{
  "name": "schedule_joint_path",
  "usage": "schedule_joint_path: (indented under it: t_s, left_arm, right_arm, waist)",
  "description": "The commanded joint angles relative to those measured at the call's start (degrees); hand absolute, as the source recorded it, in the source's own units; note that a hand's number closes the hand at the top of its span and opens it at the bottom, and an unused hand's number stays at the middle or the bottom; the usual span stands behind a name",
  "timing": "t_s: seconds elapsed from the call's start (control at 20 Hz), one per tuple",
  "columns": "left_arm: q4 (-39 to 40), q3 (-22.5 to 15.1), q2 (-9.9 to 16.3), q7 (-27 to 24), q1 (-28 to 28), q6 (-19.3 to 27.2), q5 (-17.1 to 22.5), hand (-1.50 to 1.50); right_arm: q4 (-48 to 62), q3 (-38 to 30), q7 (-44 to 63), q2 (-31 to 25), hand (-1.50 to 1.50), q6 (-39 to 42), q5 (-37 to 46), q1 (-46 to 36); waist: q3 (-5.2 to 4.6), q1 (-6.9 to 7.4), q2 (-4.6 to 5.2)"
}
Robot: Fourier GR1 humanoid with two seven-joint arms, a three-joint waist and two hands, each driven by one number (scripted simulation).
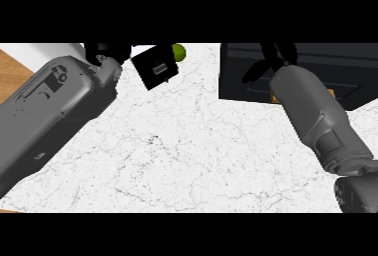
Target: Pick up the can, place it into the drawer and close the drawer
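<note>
The black drawer [354,65] fills the upper right of the head view, on the white marble counter [184,150]. My right hand [275,56] is above the drawer, fingers straight and thumb spread to the left, with nothing seen in it. Small orange-brown slivers [331,93] show beside the right forearm at the drawer's near side; whether they belong to the can I cannot tell. No can shows clearly. My left hand [155,67] is at the top left, its black palm tilted, partly cut by the view's upper edge.
A small green round thing [179,50] peeks out just behind the left hand at the top. A wooden surface [11,65] shows at the far left edge. My grey left forearm [52,105] covers much of the left side.
</note>
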Motion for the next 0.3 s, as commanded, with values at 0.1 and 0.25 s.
schedule_joint_path:
  t_s: [0.1, 0.25]
  left_arm:
    - [-1.68, -0.35, 0.42, 1.10, 1.23, 0.91, -0.42, -1.50]
    - [-3.37, -0.03, 2.06, 1.80, 1.91, -0.47, -0.65, -1.50]
  right_arm:
    - [-1.69, -11.23, -3.97, 0.92, -1.50, 5.32, -12.23, -3.58]
    - [-1.28, -11.94, -6.79, 0.49, -1.50, 6.15, -13.06, -2.36]
  waist:
    - [-0.29, 0.20, -0.97]
    - [-0.44, -0.51, -1.26]
